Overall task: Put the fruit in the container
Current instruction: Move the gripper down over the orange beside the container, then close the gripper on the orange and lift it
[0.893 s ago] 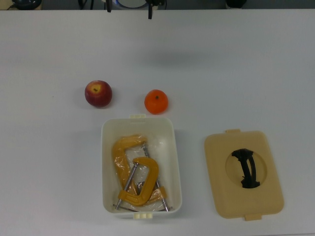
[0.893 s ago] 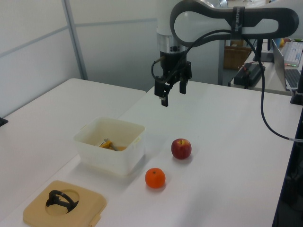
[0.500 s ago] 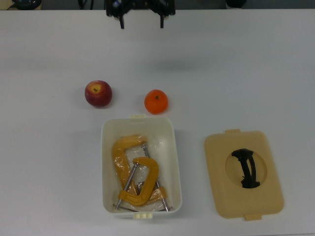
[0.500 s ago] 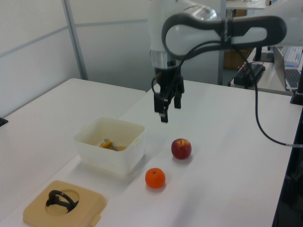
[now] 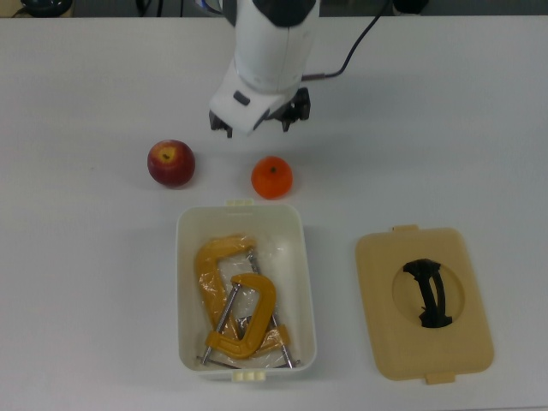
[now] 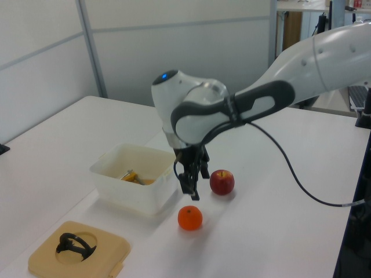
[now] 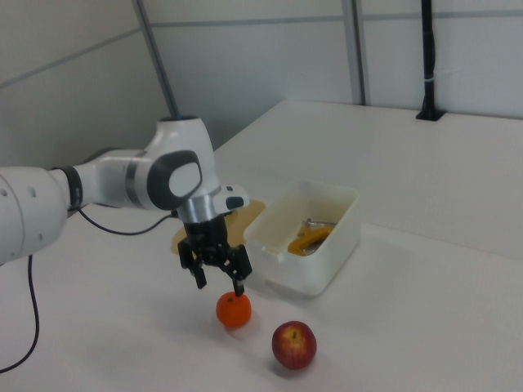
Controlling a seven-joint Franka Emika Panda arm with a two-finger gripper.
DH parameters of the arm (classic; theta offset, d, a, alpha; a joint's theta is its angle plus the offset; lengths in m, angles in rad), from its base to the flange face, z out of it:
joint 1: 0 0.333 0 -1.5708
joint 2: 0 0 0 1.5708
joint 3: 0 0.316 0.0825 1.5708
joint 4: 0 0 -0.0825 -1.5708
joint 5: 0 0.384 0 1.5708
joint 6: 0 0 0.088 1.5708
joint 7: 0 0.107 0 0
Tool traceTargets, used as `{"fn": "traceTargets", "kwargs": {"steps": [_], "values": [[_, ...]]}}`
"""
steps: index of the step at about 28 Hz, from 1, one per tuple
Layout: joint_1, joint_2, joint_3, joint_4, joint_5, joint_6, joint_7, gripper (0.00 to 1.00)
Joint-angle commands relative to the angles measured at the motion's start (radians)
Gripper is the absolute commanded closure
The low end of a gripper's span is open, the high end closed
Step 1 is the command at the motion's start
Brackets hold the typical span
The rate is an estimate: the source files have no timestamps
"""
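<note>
Orange point(image 5: 271, 177) and apple point(image 5: 170, 163) on tabletop point(image 5: 445, 128), outside tub point(image 5: 184, 257) (clamps point(image 5: 235, 308) inside); hand point(image 7: 219, 276) spread wide, empty, just above orange.

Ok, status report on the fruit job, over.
Gripper open, above the orange. Apple on table. Container holds C-clamps.

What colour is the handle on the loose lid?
Black, on the tan lid; clearest in the top view.
</note>
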Motion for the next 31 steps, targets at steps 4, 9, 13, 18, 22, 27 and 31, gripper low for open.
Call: {"fn": "traceTargets", "kwargs": {"steps": [4, 9, 13, 18, 22, 27, 31], "values": [[0.006, 0.064, -0.006, -0.018, -0.03, 0.088, -0.024, 0.0], [0.018, 0.098, -0.004, -0.018, -0.028, 0.131, -0.017, 0.0], [0.049, 0.13, -0.004, -0.017, -0.028, 0.169, -0.012, 0.0], [0.064, 0.151, -0.004, -0.015, -0.025, 0.2, 0.011, 0.0], [0.067, 0.157, -0.006, -0.014, -0.027, 0.2, 0.028, 0.44], [0.058, 0.118, -0.012, -0.006, -0.022, 0.185, 0.025, 0.75], [0.052, 0.049, -0.018, 0.019, -0.018, 0.174, 0.028, 0.75]]}}
